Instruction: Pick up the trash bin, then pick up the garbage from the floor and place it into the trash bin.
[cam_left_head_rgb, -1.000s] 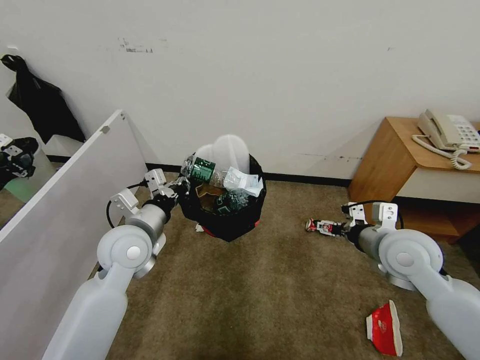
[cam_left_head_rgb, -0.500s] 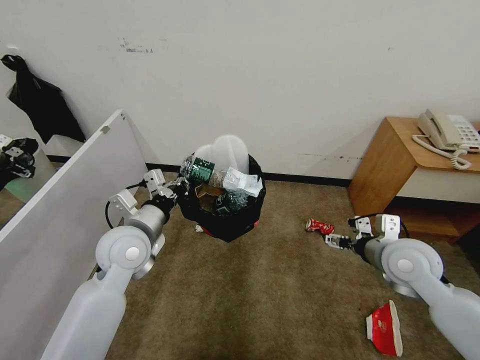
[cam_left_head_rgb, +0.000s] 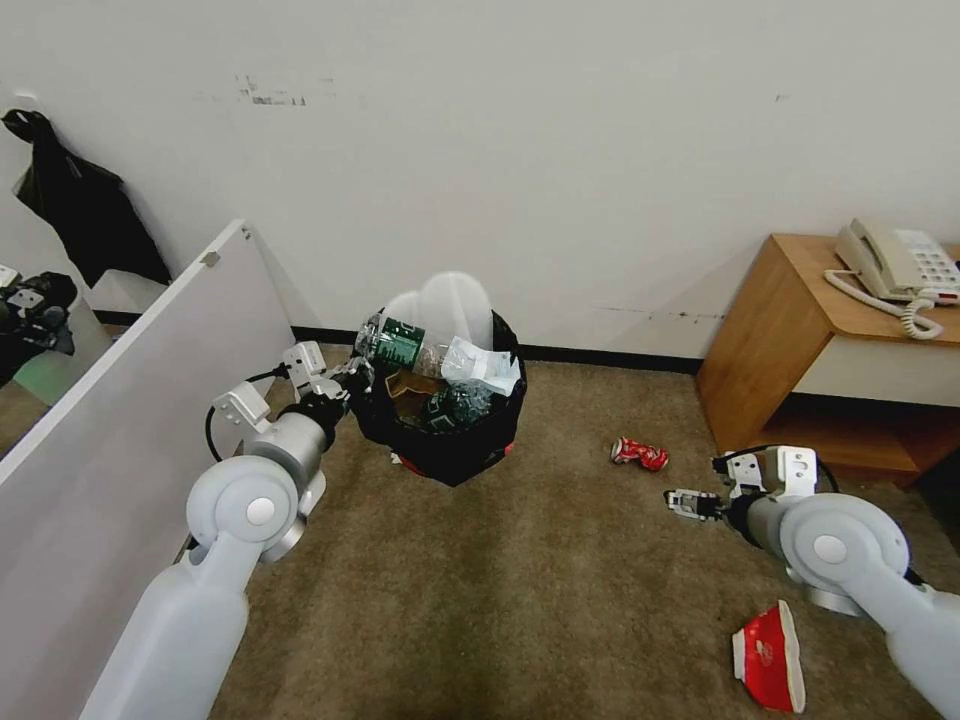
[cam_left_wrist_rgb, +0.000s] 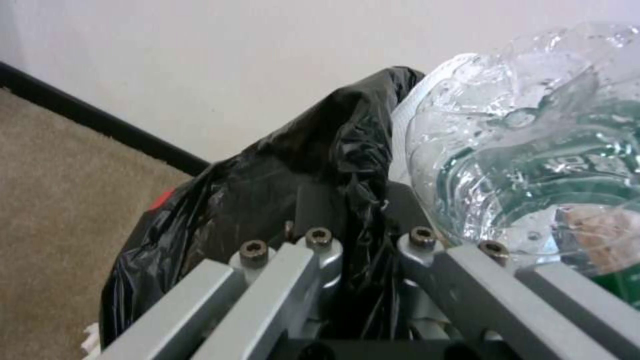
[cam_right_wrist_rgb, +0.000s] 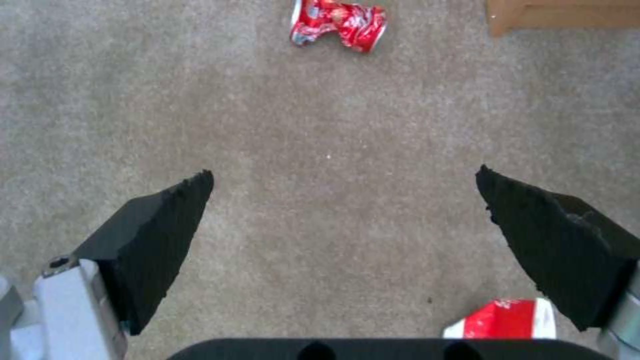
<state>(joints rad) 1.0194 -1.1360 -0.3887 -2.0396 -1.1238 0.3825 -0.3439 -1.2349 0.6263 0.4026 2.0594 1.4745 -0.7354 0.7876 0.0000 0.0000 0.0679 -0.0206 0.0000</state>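
The trash bin, red under a black bag, is stuffed with garbage: clear green-labelled bottles, a pale blue mask, brown paper and white slippers. My left gripper is shut on its bag-covered rim, right beside a bottle. On the floor lies a crushed red can. My right gripper stands open over bare carpet, short of the can. A red-white carton lies nearer me.
A white panel leans along the left side. A wooden side table with a phone stands at the right, its corner close to the can. The wall runs right behind the bin.
My right gripper has drawn back from the can toward me, open, and the can stays on the carpet. The left arm and the bin have shifted slightly left.
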